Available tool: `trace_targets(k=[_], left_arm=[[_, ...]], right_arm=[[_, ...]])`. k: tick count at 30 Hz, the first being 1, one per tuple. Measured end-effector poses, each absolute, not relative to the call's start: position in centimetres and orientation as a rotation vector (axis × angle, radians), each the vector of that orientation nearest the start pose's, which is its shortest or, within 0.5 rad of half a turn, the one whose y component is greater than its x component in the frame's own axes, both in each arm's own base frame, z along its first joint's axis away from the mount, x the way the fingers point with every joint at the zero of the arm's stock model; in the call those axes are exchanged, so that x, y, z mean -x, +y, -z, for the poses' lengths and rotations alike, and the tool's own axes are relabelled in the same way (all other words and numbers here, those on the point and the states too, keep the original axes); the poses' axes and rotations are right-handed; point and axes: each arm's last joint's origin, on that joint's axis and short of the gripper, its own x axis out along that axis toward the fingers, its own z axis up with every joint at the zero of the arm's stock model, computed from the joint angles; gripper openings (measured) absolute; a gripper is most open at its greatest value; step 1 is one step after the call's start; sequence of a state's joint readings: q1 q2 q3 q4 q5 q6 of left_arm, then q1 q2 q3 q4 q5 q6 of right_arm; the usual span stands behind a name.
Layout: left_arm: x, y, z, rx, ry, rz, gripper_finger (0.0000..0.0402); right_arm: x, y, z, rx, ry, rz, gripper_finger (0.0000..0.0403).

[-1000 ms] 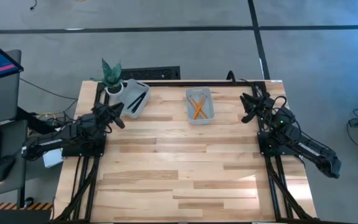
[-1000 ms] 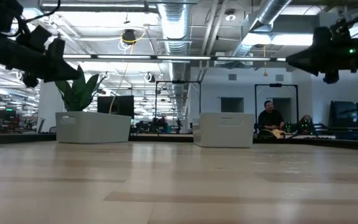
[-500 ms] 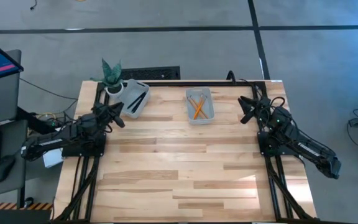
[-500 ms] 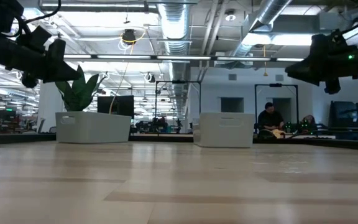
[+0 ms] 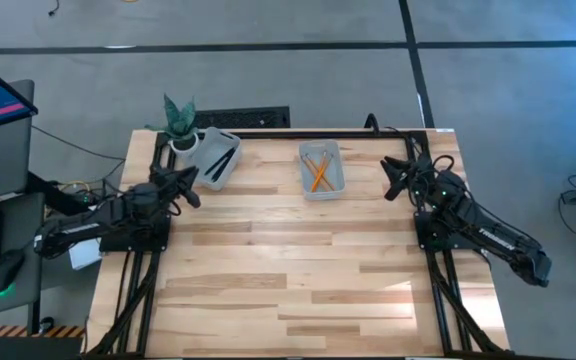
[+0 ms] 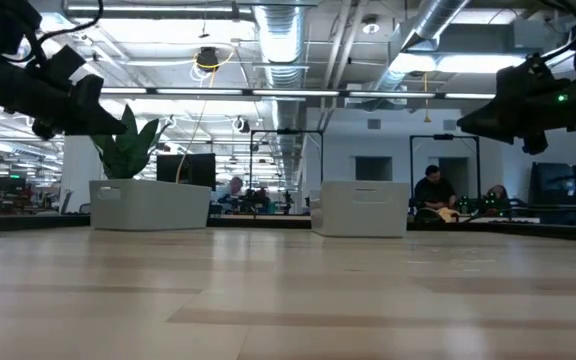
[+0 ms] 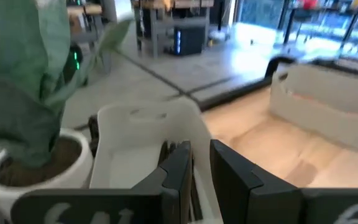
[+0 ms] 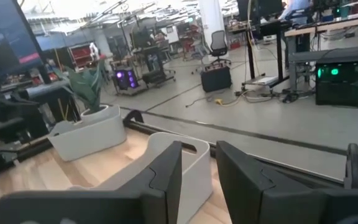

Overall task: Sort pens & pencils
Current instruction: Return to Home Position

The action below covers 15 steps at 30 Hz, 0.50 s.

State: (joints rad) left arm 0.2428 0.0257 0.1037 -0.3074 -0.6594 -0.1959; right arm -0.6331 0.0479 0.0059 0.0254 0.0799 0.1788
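Note:
Two or three black pens (image 5: 223, 160) lie in the white tray (image 5: 211, 180) at the table's far left. Orange pencils (image 5: 318, 174) lie crossed in the second white tray (image 5: 321, 192) at the far middle. My left gripper (image 5: 192, 192) hovers just left of the pen tray, above the table, its fingers a narrow gap apart and empty; in the left wrist view it (image 7: 201, 168) points at that tray (image 7: 142, 124). My right gripper (image 5: 390, 180) hovers right of the pencil tray, open and empty, aimed at it (image 8: 191, 155).
A potted plant (image 5: 178, 122) stands at the far left corner behind the pen tray. A black frame rail (image 5: 348, 131) runs along the far edge. Bare wooden tabletop (image 5: 288, 270) stretches across the middle and near side. People sit in the room beyond (image 6: 433, 190).
My right gripper has drifted slightly toward the table's left and a little lower, still empty. Both trays and their contents have stayed put.

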Motion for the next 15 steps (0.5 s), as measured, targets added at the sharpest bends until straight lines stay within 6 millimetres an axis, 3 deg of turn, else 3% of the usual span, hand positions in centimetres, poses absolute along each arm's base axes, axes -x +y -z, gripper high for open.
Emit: trace_targets(k=[15], left_arm=[[-7.74, 3.6, -16.67, 0.176, 0.173, -0.865, 0.005]], right_arm=[[-7.95, -6.11, -16.41, -0.173, -0.046, 0.712, 0.0122]])
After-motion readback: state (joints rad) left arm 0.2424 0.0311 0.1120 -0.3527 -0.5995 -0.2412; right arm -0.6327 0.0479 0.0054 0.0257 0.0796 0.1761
